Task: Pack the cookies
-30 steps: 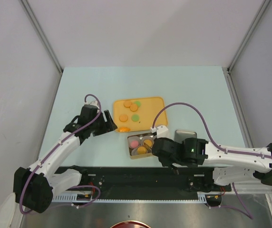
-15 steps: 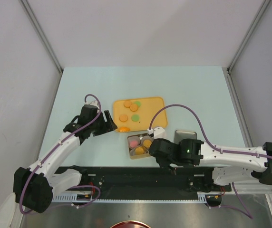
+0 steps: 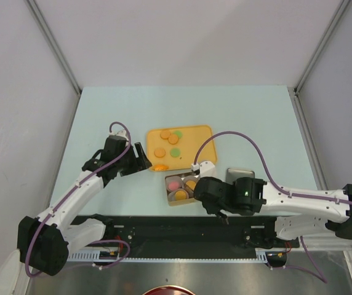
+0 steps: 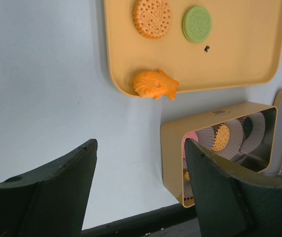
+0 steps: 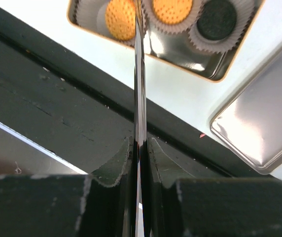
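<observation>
The right pincer (image 5: 140, 148) has its jaws pressed together on a thin metal blade (image 5: 139, 89). I see it edge-on, so I cannot tell what tool it is. From the wrist view the blade runs out over the gold tin (image 4: 170, 163), between two orange cookies (image 5: 120, 19) sitting in paper cups (image 5: 87, 15), and I cannot say whether it touches anything. That tip is my worry. A careless push could crumple a cup, flip a cookie out, or catch the rim and shove the whole tin across the surface (image 4: 42, 74). A black cookie (image 5: 219, 12) sits in the next cup, and the lid (image 5: 259, 128) lies just beside the tin, so a slide that way would knock it. Further off, the left pincer (image 4: 140, 145) hangs with jaws apart and empty near the yellow tray (image 4: 239, 54), where a green cookie (image 4: 197, 23) and others wait. The fish-shaped cookie (image 4: 156, 85) perches on the tray's rim and looks ready to tip off at a nudge.
</observation>
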Available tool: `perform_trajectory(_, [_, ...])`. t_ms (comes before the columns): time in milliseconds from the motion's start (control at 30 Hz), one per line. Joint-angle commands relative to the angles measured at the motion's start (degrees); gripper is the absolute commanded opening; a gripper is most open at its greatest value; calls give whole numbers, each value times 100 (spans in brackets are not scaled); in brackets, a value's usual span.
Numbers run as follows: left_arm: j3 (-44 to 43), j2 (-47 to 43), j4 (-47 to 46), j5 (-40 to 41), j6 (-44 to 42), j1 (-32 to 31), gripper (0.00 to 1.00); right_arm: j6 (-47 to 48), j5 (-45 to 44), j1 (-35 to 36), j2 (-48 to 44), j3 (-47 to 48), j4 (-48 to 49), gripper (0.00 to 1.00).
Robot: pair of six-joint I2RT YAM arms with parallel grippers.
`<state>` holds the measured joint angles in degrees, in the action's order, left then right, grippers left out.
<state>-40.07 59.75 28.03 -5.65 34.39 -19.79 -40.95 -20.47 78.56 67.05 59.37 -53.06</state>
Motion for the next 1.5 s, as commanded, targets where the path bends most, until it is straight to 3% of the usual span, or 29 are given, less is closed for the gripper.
perform_trajectory(0, [35, -51, -114, -6, -82, 28, 77, -1, -510, -104, -315, 548, -467, 11])
perform_trajectory(200, [26, -68, -114, -15, -73, 28, 77, 113, -906, -710, -640, 637, -671, 13])
perform_trajectory(300, [0, -33, -122, -41, -82, 28, 78, 472, -942, -1526, -947, 497, -365, 13])
perform_trajectory(333, [-18, 2, -122, -68, -82, 28, 78, 726, -776, -2094, -1096, 435, -198, 12])
perform_trajectory(433, [-158, 63, -61, -77, -117, 28, 77, 1219, -84, -3272, -1273, 154, 881, 1])
perform_trajectory(600, [-308, 37, 45, -59, -187, 28, 77, 1546, 789, -4664, -887, -66, 1789, 0])
perform_trajectory(733, [-194, 20, -113, -217, -108, 28, 77, 1713, 729, -5543, -62, 4, 2491, 0])
perform_trajectory(900, [-97, 81, -325, -428, -29, 28, 77, 1091, 1194, -6922, 2037, 793, 3003, 0])
perform_trajectory(1167, [-89, -200, -289, -595, -11, 19, 77, 1344, 957, -7065, 4719, 3289, 2169, 0])
perform_trajectory(1267, [25, -288, -324, -621, 15, 19, 78, 1519, 869, -7127, 5212, 3870, 1879, 11])
perform_trajectory(1333, [87, -323, -360, -604, 32, 19, 78, 1625, 790, -7214, 5536, 4168, 1651, 27])
perform_trajectory(1467, [123, -271, -395, -604, 24, 19, 78, 1748, 659, -7338, 5995, 4486, 1237, 34])
